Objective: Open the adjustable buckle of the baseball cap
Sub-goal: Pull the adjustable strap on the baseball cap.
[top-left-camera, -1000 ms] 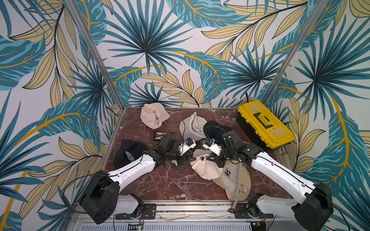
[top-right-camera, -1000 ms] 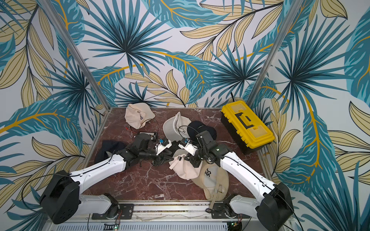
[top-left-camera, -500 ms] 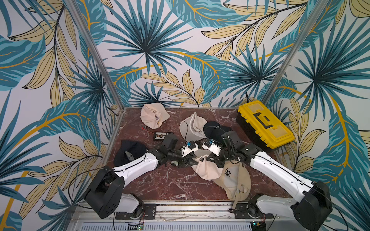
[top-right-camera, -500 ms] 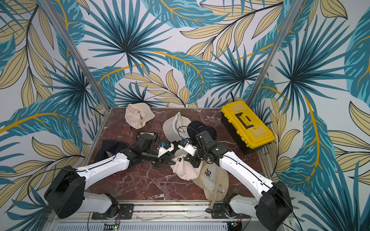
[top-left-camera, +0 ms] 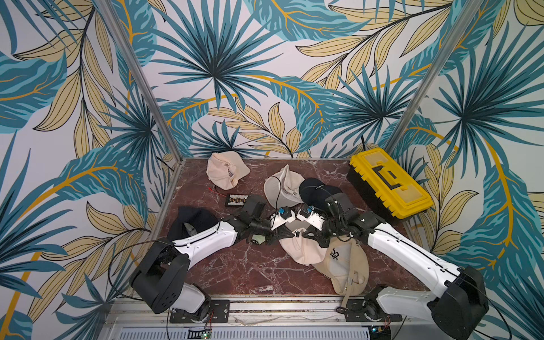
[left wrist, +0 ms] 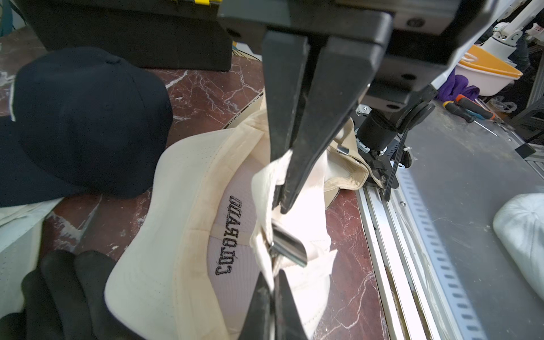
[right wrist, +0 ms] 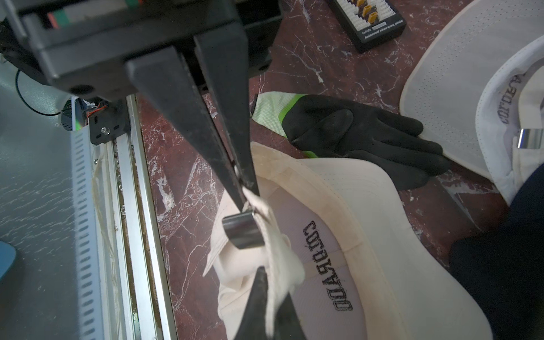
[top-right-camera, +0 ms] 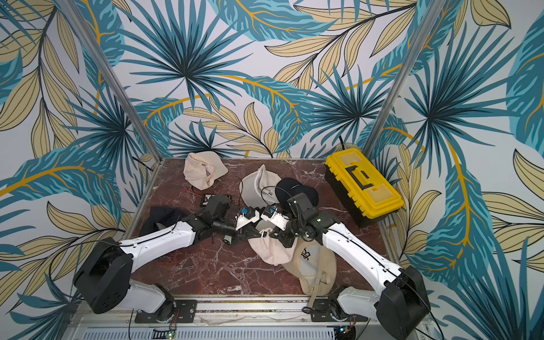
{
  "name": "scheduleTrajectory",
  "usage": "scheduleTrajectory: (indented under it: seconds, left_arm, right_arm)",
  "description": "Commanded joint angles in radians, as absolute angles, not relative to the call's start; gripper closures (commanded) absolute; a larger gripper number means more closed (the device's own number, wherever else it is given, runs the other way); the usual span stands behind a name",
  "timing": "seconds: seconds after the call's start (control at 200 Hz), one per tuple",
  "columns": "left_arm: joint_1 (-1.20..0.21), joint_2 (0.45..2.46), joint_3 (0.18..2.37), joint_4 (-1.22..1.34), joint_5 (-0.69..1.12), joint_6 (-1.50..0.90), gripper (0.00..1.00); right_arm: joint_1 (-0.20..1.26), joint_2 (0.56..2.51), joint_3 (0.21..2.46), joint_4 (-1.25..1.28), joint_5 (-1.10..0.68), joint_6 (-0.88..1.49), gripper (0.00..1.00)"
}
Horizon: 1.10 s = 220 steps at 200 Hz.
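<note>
my left gripper (left wrist: 283, 194) and right gripper (right wrist: 245, 191) each clamp the strap (left wrist: 265, 191) of the cream cap (left wrist: 164, 223), metal buckle (right wrist: 243, 232) between them.

table (top-left-camera: 259, 270): red marble | on it: yellow toolbox (top-left-camera: 388, 182), glove (right wrist: 353, 132), cream cap (top-left-camera: 303, 253), white cap (top-left-camera: 281, 188), tan cap (top-left-camera: 344, 265)

The cream cap (left wrist: 182, 206) is made of matt woven cloth, and its brim is finely stitched. The strap (left wrist: 265, 188) is of the same soft cloth, and the buckle (left wrist: 287, 245) on it is of polished, mirror-bright metal. The table (top-left-camera: 250, 265) is finished in a glossy red-brown marble look, veined in white. The toolbox (top-left-camera: 388, 182) at its right edge is moulded in smooth yellow plastic. The glove (right wrist: 353, 132) is knitted, with a matt black rubbery coating.
</note>
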State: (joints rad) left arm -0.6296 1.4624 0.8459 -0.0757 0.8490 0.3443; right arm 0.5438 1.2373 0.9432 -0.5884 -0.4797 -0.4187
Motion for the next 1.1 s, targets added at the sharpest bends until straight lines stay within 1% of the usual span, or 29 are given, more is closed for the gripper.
scheduleTrajectory:
  seconds: [0.0,0.1,0.185,0.21,0.24,0.426,0.531,0.676,0.746,0.806,1.026,1.096]
  left_arm:
    - [-0.627,1.445,0.835,-0.068,0.847,0.356,1.00]
    - [-0.626,1.428,0.819,-0.069,0.838,0.358,1.00]
    - [-0.624,1.413,0.805,-0.069,0.833,0.364,0.88]
    - [-0.624,1.409,0.801,-0.069,0.834,0.367,0.82]
    - [-0.624,1.404,0.796,-0.068,0.835,0.373,0.79]
    - [-0.621,1.398,0.782,-0.069,0.862,0.385,0.78]
    - [-0.622,1.412,0.786,-0.068,0.877,0.384,0.80]
    - [-0.623,1.438,0.796,-0.069,0.881,0.375,0.86]
    - [-0.622,1.441,0.799,-0.069,0.873,0.371,0.92]
    - [-0.622,1.439,0.795,-0.068,0.869,0.370,0.95]
    - [-0.621,1.441,0.798,-0.068,0.882,0.370,0.95]
    - [-0.621,1.451,0.805,-0.068,0.895,0.369,1.00]
  right_arm:
    - [0.541,1.240,0.943,-0.632,-0.446,-0.406,1.00]
    - [0.538,1.232,0.942,-0.629,-0.435,-0.398,1.00]
    - [0.533,1.233,0.943,-0.630,-0.431,-0.393,1.00]
    - [0.532,1.233,0.943,-0.630,-0.431,-0.392,1.00]
    - [0.531,1.233,0.943,-0.631,-0.432,-0.390,1.00]
    - [0.526,1.224,0.943,-0.625,-0.447,-0.393,1.00]
    - [0.525,1.217,0.943,-0.624,-0.459,-0.397,1.00]
    - [0.523,1.208,0.937,-0.620,-0.480,-0.399,1.00]
    - [0.521,1.202,0.930,-0.614,-0.486,-0.400,1.00]
    - [0.520,1.197,0.925,-0.610,-0.490,-0.400,1.00]
    - [0.515,1.196,0.925,-0.603,-0.502,-0.397,1.00]
    - [0.514,1.203,0.926,-0.598,-0.493,-0.383,1.00]
